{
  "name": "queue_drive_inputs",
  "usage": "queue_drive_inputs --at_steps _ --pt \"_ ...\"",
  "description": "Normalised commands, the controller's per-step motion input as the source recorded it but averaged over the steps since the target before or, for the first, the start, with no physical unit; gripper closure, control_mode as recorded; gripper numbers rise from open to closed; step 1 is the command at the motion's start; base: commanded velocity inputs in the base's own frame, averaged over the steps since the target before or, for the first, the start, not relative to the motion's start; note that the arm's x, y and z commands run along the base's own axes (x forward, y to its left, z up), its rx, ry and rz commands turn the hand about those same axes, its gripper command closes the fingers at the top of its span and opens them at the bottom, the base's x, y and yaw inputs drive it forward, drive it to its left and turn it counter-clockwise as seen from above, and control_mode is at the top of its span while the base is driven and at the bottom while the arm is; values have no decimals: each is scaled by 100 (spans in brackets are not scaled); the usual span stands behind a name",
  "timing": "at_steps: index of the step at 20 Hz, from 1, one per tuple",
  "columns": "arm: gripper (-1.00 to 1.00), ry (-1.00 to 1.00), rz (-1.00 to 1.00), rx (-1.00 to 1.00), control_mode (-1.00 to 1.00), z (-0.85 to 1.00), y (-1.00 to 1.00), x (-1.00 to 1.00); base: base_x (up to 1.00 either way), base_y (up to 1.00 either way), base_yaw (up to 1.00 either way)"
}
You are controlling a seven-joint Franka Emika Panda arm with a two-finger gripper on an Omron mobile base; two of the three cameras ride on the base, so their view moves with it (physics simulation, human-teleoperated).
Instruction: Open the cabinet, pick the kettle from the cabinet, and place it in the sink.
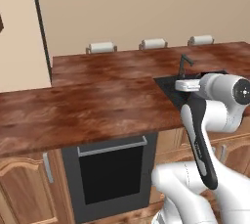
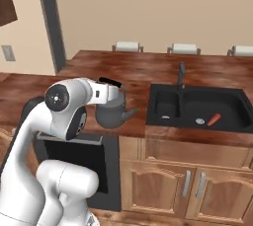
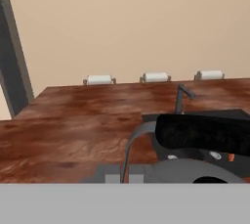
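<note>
Dark grey metal, the kettle [image 2: 114,113] hangs by its black handle from the claw [image 2: 111,83], which is clamped on that handle, above the worktop's [image 2: 133,74] front edge just left of the sink [image 2: 197,107]. An orange item [image 2: 214,119] lies in the right basin. Three white stools [image 2: 128,46] stand along the far edge.

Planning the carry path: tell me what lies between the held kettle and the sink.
In the right base view, bare countertop separates the kettle, hanging from the gripper, from the sink.
</note>
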Motion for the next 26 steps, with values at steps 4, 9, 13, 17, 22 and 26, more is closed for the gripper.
queue_drive_inputs --at_steps 4,9,13,17,22,26 --pt "100 0 0 0 100 0 0 0 29 -62 0" --pt "100 0 0 0 100 0 0 0 32 -61 0" --pt "100 0 0 0 100 0 0 0 36 -59 0" --pt "100 0 0 0 100 0 0 0 38 -58 0" --pt "100 0 0 0 100 0 0 0 38 -58 0" --pt "100 0 0 0 100 0 0 0 32 -58 0"
